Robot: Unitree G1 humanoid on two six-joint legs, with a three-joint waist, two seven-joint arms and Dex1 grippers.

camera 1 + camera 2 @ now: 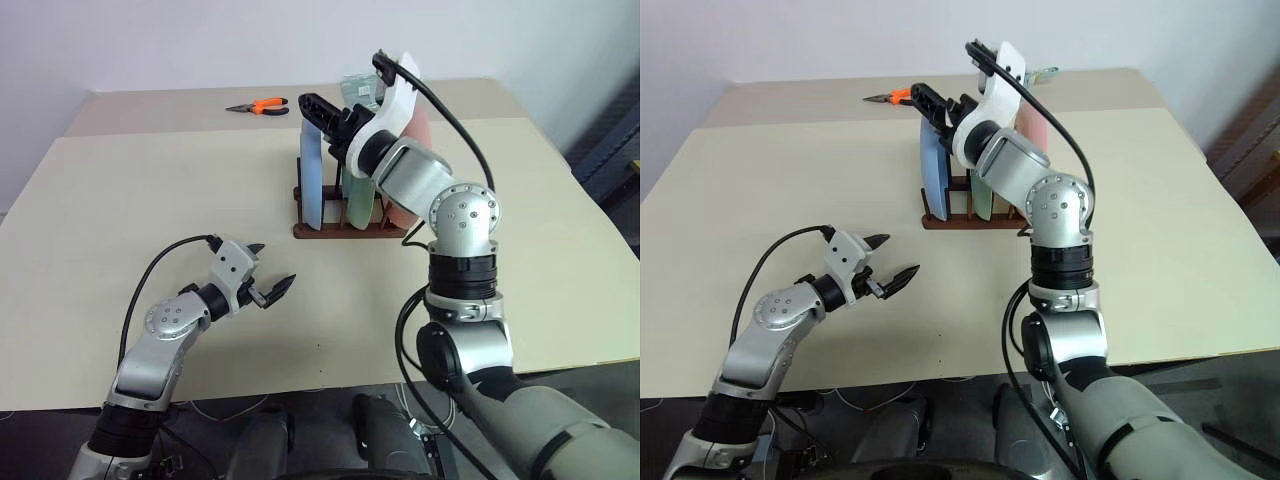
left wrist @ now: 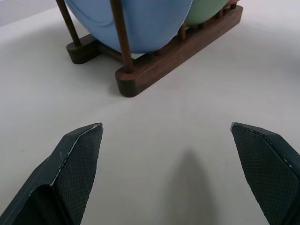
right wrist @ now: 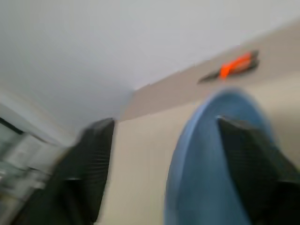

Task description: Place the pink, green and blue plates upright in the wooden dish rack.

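The wooden dish rack (image 1: 345, 232) stands at the middle of the table's far half. The blue plate (image 1: 312, 175) stands upright in its left end, and the green plate (image 1: 357, 195) stands beside it. The pink plate (image 1: 421, 135) is upright at the right end, mostly hidden by my right arm. My right gripper (image 1: 322, 112) hovers at the blue plate's top rim, open, with the rim (image 3: 197, 140) between its fingers. My left gripper (image 1: 270, 275) is open and empty just above the table, short of the rack (image 2: 178, 51).
Orange-handled pliers (image 1: 262, 105) lie on the far table strip, left of the rack. The table's front edge (image 1: 300, 392) runs close behind my left arm. A dark object (image 1: 612, 165) stands past the table's right side.
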